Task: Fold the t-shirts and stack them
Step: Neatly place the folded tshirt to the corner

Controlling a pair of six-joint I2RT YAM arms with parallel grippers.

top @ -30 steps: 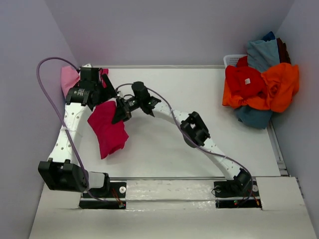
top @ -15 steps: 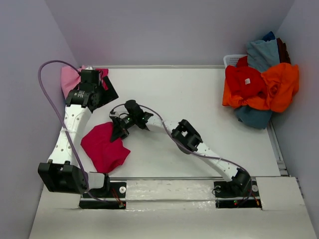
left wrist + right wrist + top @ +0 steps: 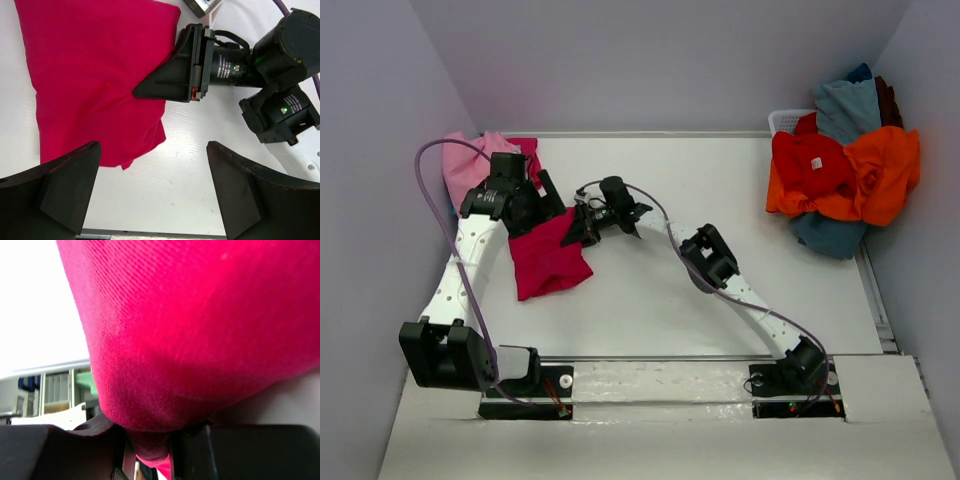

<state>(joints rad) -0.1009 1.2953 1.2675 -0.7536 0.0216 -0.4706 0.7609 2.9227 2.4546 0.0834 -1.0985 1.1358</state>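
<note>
**A:** Crimson-magenta cotton t-shirt [image 3: 548, 265]: where is it?

**B:** Rumpled on the white worktop [image 3: 720, 200], left of centre. It lies near the light pink tee [image 3: 470, 168] and well apart from the heap of orange, red and teal tees [image 3: 840, 170].

**A:** How to do this step well?

**B:** I'd draw the pinched edge outward until the cloth lies flat, then take a free corner before folding.

**A:** And the fingers?

**B:** The right fingers [image 3: 160, 82] are clamped on its right edge, with cloth between them. The left fingers [image 3: 65, 175] hang spread wide above the shirt, touching nothing.
</note>
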